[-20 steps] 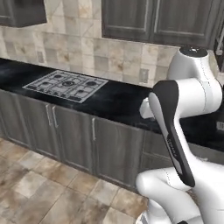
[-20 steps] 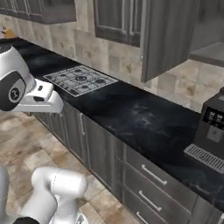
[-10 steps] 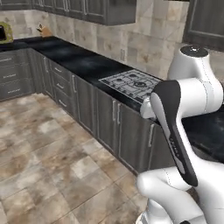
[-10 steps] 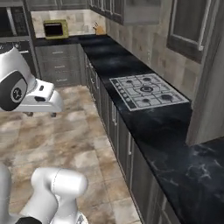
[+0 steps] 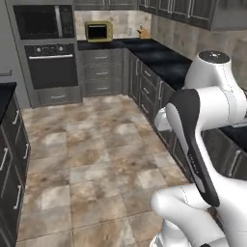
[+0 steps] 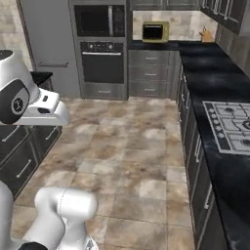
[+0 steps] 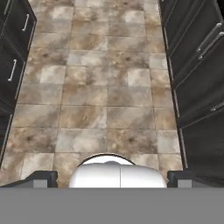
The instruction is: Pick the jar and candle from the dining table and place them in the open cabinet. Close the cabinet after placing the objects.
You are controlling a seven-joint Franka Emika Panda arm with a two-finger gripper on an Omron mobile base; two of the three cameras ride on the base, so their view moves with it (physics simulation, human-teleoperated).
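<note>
The jar, the candle and the open cabinet are out of view. At the far left a corner of a black slab (image 5: 6, 92) over grey drawer fronts with silver handles may be the dining table; I cannot tell. In the hand view my gripper (image 7: 113, 178) looks straight down at the tiled floor. Its two dark fingertips (image 7: 43, 176) stand far apart with nothing between them, so it is open. My white arm (image 5: 202, 120) is folded close over the base.
A built-in oven (image 5: 50, 65) and microwave (image 5: 42, 21) fill the far wall, with a yellow toaster oven (image 5: 99, 31) on the corner counter. A black counter (image 6: 215, 73) with a stove (image 6: 232, 126) runs along the right. Brown tiled floor (image 5: 96, 149) lies between the drawer runs.
The whole picture has swung left with the base, from the stove counter to the oven wall and open floor. The arm keeps its folded pose and the gripper stays open.
</note>
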